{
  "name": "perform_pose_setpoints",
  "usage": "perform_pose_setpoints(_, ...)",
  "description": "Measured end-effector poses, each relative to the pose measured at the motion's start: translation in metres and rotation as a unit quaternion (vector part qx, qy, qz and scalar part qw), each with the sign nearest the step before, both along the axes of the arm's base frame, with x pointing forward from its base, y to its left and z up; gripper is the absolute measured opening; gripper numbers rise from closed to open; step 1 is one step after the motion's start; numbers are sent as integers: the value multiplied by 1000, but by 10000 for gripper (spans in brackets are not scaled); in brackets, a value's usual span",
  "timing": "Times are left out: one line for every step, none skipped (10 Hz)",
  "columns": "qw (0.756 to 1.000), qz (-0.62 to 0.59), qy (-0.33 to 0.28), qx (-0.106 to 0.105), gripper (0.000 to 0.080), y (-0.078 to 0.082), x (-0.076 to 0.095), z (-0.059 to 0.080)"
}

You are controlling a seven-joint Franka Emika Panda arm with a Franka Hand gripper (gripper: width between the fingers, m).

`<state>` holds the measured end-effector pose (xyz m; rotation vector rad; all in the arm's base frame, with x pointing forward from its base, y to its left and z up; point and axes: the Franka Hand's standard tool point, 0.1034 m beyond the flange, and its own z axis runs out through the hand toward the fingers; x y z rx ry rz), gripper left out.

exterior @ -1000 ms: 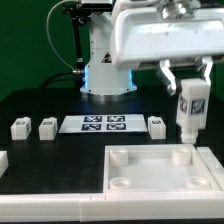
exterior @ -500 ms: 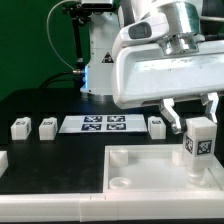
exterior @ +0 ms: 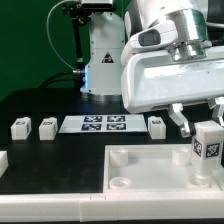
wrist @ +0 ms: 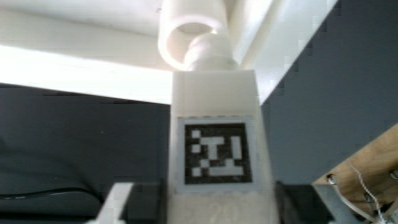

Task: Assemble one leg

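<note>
Going by the exterior view's left and right: at the far left of the dark table [exterior: 40, 150] 1 spare leg [exterior: 19, 127] stands just beside another spare leg [exterior: 46, 127]. Right of them lies the marker board [exterior: 105, 124], and a 3rd spare leg [exterior: 156, 126] stands just beyond its right end. All 3 are well apart from the arm.

Nearer the camera the slab [exterior: 150, 172] fills the middle and right. Its far-left socket [exterior: 120, 155] and near-left socket [exterior: 118, 183] are open and empty.

At the right, the gripper [exterior: 205, 122] has its jaws closed on the upper part of the leg [exterior: 207, 150]. The leg is upright, with its tag facing the camera, and its lower end is over the slab's near-right corner. That corner's socket is hidden behind the leg, so contact or seating cannot be told. In the wrist view the leg [wrist: 217, 140] runs straight out between the jaws, tag square on.

The main risk is misalignment. If the lower end sits off the socket's centre, pushing down would jam it on the rim, tilt the leg in the jaws or shove the slab. Because the grip is on smooth plastic, the leg could slip or twist under that load. Letting go before the leg is seated would probably let it topple onto the slab. The leg also hides the corner's socket, so an error there would be hard to spot.
</note>
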<state>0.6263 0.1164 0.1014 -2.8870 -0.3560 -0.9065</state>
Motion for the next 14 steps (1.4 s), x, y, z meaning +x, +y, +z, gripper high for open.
perform_pose_setpoints(1000, 1, -2, -1, 292, -1, -1, 0)
perform_pose_setpoints(1000, 2, -7, -3, 292, -3, -2, 0)
perform_pose_setpoints(1000, 2, -10, -3, 292, -4, -3, -1)
perform_pose_setpoints(1000, 2, -10, -4, 292, -6, -3, -1)
perform_pose_setpoints(1000, 1, -9, -5, 292, -8, -3, -3)
perform_pose_setpoints(1000, 1, -7, -5, 292, -8, -4, -6)
perform_pose_setpoints(1000, 1, -6, -4, 292, -8, -3, -10)
perform_pose_setpoints(1000, -1, -3, -3, 292, -8, -3, -19)
perform_pose_setpoints(1000, -2, -13, -1, 292, -7, -1, -20)
perform_pose_setpoints(1000, -2, -13, -1, 292, -7, -1, -20)
perform_pose_setpoints(1000, -3, -12, -1, 292, -7, -1, -19)
perform_pose_setpoints(1000, -2, -10, -2, 292, -7, -1, -19)
perform_pose_setpoints(1000, -2, -9, -2, 292, -7, -1, -19)
perform_pose_setpoints(1000, -1, -3, -2, 292, -7, -3, -22)
